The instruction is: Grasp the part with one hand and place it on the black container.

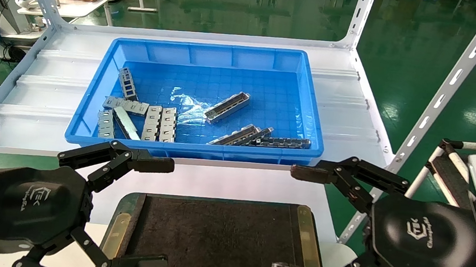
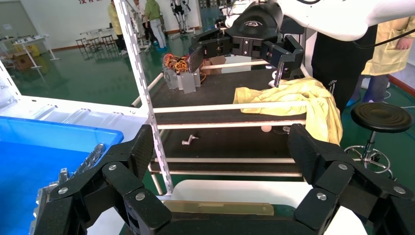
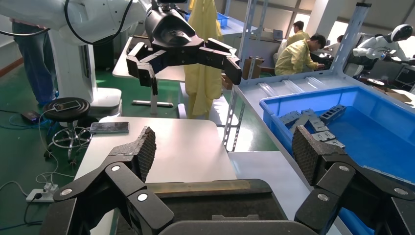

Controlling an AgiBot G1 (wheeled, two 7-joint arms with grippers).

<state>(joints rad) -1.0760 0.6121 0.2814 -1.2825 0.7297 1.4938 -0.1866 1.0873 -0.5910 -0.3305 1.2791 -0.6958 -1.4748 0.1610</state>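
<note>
The left gripper [image 1: 158,213] is held high at the near left with its fingers spread wide and nothing between them, one fingertip over the white table edge and the other over the near part of the black container [image 1: 217,242]. The right gripper [image 1: 295,221] mirrors it at the near right, jaws equally wide apart and empty, flanking the container's other side. Each black gripper housing carries a white logo with lettering too small to read reliably. The container lies between the two grippers, its rough dark surface bare, brass-coloured strips [image 1: 306,238] along its left and right sides. Beyond it on the white table [image 1: 345,118] sits the blue bin [image 1: 211,53], where the part [image 1: 226,107], a long silver-grey bar, lies diagonally near the middle, apart from the shorter grey blocks [image 1: 159,123] at left and the darker bar [image 1: 283,142] by the near wall.
</note>
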